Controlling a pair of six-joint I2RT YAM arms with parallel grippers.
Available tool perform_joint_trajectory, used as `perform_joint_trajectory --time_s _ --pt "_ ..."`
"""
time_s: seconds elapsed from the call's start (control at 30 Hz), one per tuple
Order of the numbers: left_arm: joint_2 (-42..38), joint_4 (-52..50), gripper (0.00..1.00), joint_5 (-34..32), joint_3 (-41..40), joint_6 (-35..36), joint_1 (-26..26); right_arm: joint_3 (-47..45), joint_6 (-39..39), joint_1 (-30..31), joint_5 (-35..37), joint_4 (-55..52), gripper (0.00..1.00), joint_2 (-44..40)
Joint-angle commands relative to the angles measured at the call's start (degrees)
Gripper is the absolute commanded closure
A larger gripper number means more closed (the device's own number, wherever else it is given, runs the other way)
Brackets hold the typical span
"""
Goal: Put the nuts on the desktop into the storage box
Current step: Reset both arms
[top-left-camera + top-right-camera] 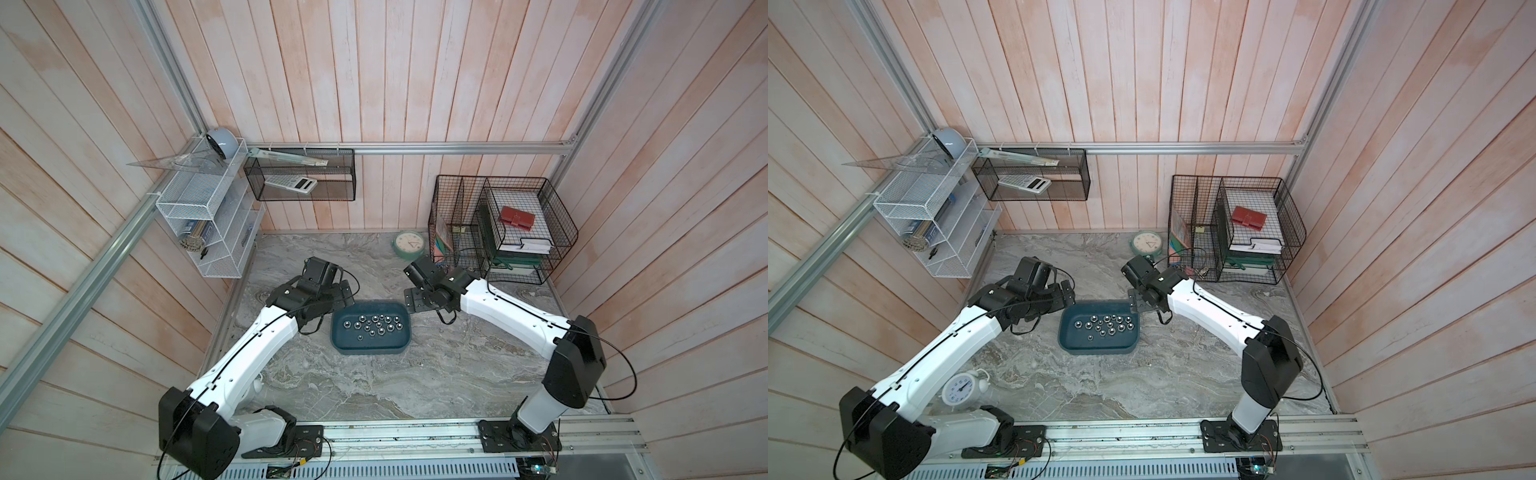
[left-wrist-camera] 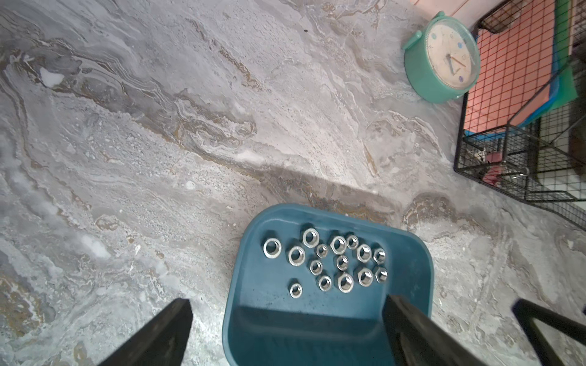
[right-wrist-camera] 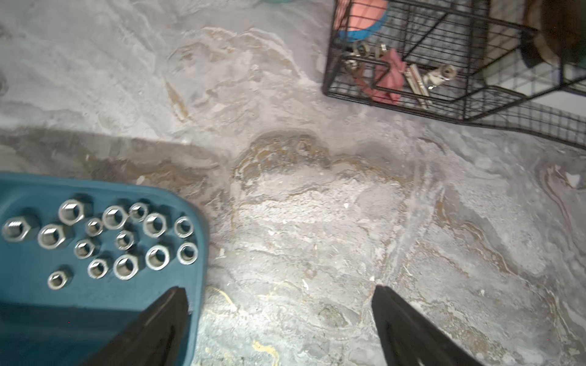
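Nuts (image 2: 341, 262) all lie in box (image 1: 365, 350), between the claws. Left claw (image 2: 285, 304) spread, empty; right claw (image 3: 279, 291) spread, empty. No nut seen on desktop (image 1: 415, 374).

Shallow dark teal-blue plastic storage box (image 1: 374, 345) (image 1: 1100, 345): rectangular, rounded corners, smooth rim. Sits flat and upright near middle of grey marble-patterned desk (image 1: 415, 382), long sides running 9 to 3 in both top views.

Small shiny silver metal nuts (image 2: 342, 262) (image 3: 124, 240): hexagonal, dark centre holes, mixed sizes. Fifteen countable, all lying flat on box floor, loosely clustered toward its 12 o'clock half. One small nut sits apart at cluster's 7 o'clock.
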Motion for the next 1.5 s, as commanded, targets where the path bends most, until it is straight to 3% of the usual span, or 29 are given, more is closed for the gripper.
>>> perform_joint_trajectory --time_s 0.0,0.2,0.37,0.53,0.73,0.87,1.03,1.2,1.27,1.37,1.47 --pt "2.3 1.2 0.0 -2.4 2.7 3.2 2.1 -6.9 3.1 -2.5 5.8 7.0 0.02 -6.0" --pt "4.3 5.2 0.0 -6.2 2.2 5.1 7.0 -25.0 1.4 -4.6 16.6 25.0 0.02 -19.1" --pt "2.4 12.5 0.0 -9.7 -3.1 7.2 11.8 -36.9 -3.0 -6.9 23.5 38.4 0.02 -27.6" --pt "-2.6 22.4 0.0 -17.1 -12.3 13.0 14.7 -38.1 -7.0 -11.6 26.7 36.6 0.02 -28.1" --pt "-8.4 38.8 0.0 -26.4 -25.1 20.1 16.7 -43.3 -13.8 -16.3 30.8 46.2 0.02 -25.8" --pt "-7.8 55.4 0.0 -33.7 -34.4 25.2 17.4 -42.2 -17.2 -20.7 28.2 49.7 0.02 -22.5" --pt "-0.3 66.2 0.0 -34.0 -36.6 28.7 18.4 -41.9 -22.2 -26.0 23.5 57.1 0.02 -18.1" --pt "8.0 77.5 0.0 -30.2 -37.8 31.4 20.3 -48.3 -29.8 -30.5 20.3 79.1 0.02 -11.3" --pt "9.2 75.8 0.0 -26.3 -36.1 30.5 21.3 -51.5 -30.2 -33.6 15.6 89.9 0.02 -8.0" --pt "9.3 83.1 0.0 -19.7 -39.0 29.5 22.6 -53.3 -27.8 -37.5 7.6 95.1 0.02 -4.3" --pt "10.7 92.4 0.0 -14.2 -43.6 30.5 22.8 -53.9 -29.0 -37.8 2.2 91.9 0.02 -5.7"
